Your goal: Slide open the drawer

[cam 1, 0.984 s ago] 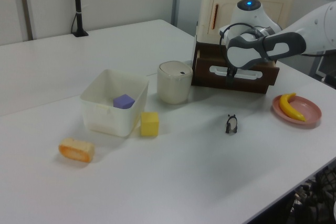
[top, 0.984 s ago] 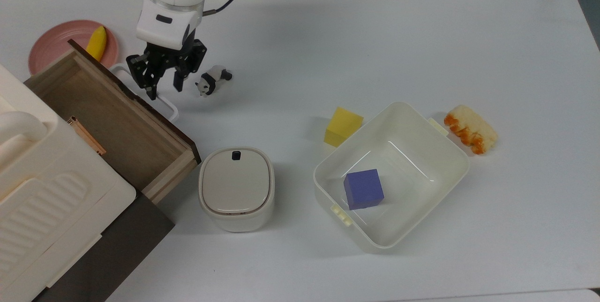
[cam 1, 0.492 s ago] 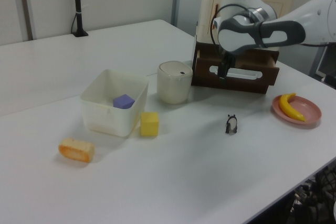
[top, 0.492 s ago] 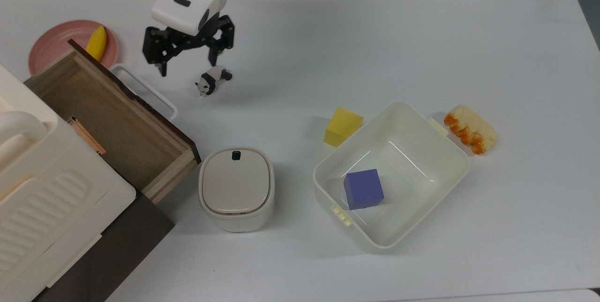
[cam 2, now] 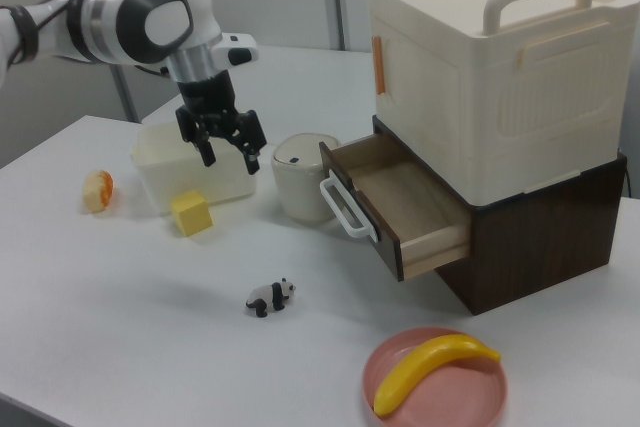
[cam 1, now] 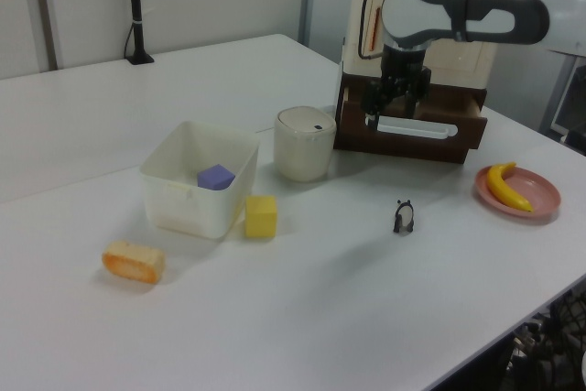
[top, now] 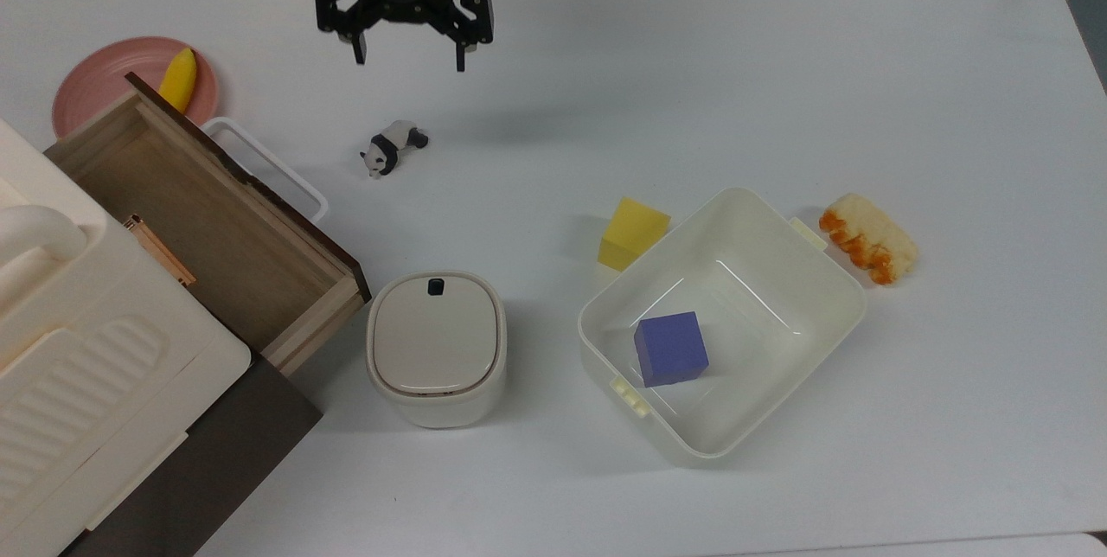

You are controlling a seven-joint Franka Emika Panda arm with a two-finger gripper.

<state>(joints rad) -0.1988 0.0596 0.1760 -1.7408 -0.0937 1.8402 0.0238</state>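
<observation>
Down toward the top view's lower left of my tool (top: 406, 64) lies the drawer (top: 207, 220), pulled well out of its dark cabinet and showing its bare wooden floor. Its white handle (top: 268, 168) runs along the front panel, slanting from the top view's upper left to lower right, and the slide axis runs square to that. The panda (top: 391, 148) stands on the counter (top: 692, 64) to the top view's right of the handle. My tool hangs above the counter with its fingers spread wide apart, holding nothing, well clear of the handle; in the right view it sits off to the right view's left of the drawer front.

A second ago my fingers were down at the handle; half a second ago they had let go and lifted. Now the tool is higher and further off, toward the top view's upper right. The drawer has not shifted since. I judge the opening done, with only the retreat left.
</observation>
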